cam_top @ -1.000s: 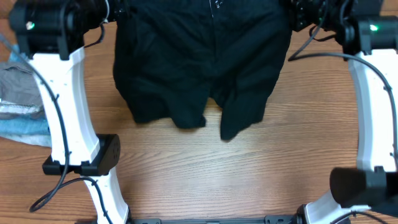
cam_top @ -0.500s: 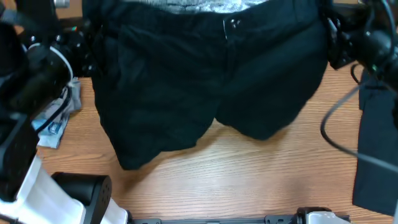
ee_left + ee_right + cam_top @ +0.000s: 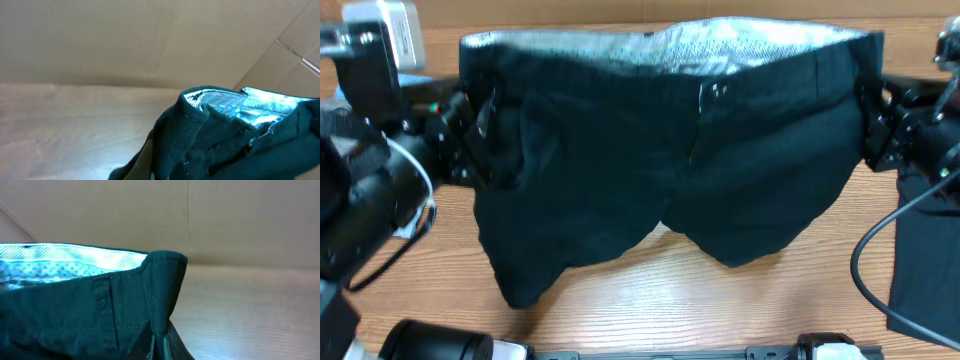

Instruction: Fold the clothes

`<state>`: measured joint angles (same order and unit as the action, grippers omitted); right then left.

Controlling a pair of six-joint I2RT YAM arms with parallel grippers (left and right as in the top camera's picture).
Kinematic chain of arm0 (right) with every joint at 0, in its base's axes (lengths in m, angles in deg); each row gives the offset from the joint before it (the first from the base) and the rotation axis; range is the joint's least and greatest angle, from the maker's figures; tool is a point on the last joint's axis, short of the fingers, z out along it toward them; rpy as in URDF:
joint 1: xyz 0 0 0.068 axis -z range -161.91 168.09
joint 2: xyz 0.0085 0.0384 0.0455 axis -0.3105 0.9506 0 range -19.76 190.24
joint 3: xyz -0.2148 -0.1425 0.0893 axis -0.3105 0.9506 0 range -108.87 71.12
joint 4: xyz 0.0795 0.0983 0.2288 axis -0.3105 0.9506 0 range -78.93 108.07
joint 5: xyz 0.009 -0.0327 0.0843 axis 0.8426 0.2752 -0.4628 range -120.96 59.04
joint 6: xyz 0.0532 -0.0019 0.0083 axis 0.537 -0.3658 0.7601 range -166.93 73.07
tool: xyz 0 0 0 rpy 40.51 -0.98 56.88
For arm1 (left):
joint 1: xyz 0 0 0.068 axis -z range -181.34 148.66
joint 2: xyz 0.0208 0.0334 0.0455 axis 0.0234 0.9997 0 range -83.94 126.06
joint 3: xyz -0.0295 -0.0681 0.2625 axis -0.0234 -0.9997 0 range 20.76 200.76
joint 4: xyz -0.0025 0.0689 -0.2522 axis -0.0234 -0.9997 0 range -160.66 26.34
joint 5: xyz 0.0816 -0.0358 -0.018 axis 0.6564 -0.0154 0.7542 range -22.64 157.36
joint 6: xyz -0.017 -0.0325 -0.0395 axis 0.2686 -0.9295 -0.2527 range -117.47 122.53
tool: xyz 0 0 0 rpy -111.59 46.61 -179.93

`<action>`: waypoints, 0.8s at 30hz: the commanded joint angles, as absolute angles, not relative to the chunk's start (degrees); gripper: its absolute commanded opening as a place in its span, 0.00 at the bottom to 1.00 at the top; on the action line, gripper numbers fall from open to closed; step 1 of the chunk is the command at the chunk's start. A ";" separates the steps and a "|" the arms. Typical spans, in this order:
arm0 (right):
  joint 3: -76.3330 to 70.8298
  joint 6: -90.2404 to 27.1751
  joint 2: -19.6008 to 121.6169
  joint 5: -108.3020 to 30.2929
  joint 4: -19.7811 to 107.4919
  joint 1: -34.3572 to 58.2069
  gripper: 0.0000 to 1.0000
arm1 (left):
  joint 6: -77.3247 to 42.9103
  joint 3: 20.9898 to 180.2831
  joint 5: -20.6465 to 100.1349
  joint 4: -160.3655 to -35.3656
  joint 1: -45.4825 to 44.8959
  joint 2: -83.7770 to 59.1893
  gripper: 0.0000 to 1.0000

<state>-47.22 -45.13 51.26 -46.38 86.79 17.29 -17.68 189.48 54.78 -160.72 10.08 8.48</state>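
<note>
The black shorts (image 3: 650, 190) hang spread out high above the table, close to the overhead camera, with the whitish waistband lining (image 3: 670, 45) on top and both legs dangling. My left gripper (image 3: 470, 125) is shut on the shorts' left waist corner, seen in the left wrist view (image 3: 200, 140). My right gripper (image 3: 872, 125) is shut on the right waist corner, where the fabric (image 3: 160, 295) is pinched between the fingers (image 3: 159, 345). A second black garment (image 3: 925, 250) lies at the right edge of the table.
The wooden table (image 3: 650, 300) shows below the shorts. Light cloth and a blue item (image 3: 415, 225) lie at the left behind my left arm. The arm bases stand at the front edge (image 3: 450, 345). A cardboard wall (image 3: 125, 40) stands beyond.
Both grippers have lifted the shorts up toward the overhead camera and pulled the waistband wider. The legs have come off the table and the whitish lining has come into view.
</note>
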 commanded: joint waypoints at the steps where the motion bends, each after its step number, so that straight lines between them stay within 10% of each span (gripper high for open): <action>1: -48.27 -40.89 50.73 -43.47 89.37 17.51 0.04 | -20.28 180.15 59.13 -160.45 11.72 3.74 0.04; 24: -48.12 -45.70 94.82 -42.56 68.30 12.88 0.04 | -18.44 160.35 77.97 -143.49 11.41 37.79 0.04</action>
<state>-47.37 -44.71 89.60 -43.32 71.82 13.53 -19.58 160.48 73.97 -146.90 11.80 32.50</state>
